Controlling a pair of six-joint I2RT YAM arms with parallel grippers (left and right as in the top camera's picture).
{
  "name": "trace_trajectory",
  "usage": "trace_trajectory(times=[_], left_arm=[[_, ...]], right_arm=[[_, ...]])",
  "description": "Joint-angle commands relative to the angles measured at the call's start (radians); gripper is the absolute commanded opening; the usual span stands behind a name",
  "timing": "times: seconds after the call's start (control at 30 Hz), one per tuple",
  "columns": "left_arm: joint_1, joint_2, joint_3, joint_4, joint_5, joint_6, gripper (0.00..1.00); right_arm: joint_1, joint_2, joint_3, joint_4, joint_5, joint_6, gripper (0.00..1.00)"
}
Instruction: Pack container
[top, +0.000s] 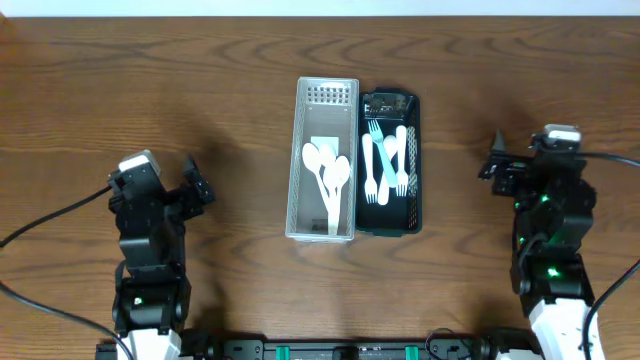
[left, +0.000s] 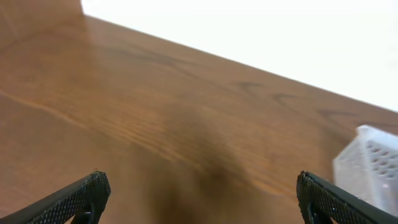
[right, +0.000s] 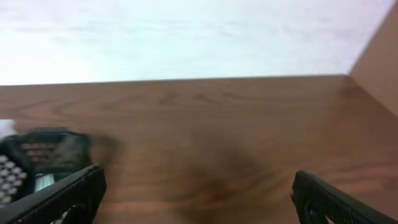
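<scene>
A white perforated bin (top: 296, 160) stands at the table's centre and holds white plastic spoons (top: 328, 177). A black bin (top: 414, 160) touches its right side and holds white and teal forks (top: 386, 162). My left gripper (top: 197, 180) is open and empty, left of the white bin, whose corner shows in the left wrist view (left: 368, 163). My right gripper (top: 493, 160) is open and empty, right of the black bin, which shows blurred in the right wrist view (right: 43, 149). In both wrist views only bare wood lies between the fingertips (left: 199, 196) (right: 198, 193).
The wooden table (top: 150, 80) reaches a pale far edge at the top. Black cables (top: 50, 220) trail from both arm bases at the front corners.
</scene>
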Motion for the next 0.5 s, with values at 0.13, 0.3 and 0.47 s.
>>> trace_trajectory(times=[0.13,0.3,0.47], left_arm=[[-0.059,-0.135,-0.028,-0.002,0.002,0.006,0.98],[-0.059,-0.160,-0.028,-0.016,0.002,0.006,0.98],[-0.059,-0.159,-0.028,-0.065,0.002,0.006,0.98]], right_arm=[[0.079,-0.097,-0.018,0.002,0.130,-0.011,0.99],[0.079,-0.111,-0.018,-0.027,0.130,-0.011,0.99],[0.079,-0.109,-0.018,-0.121,0.129,-0.011,0.99]])
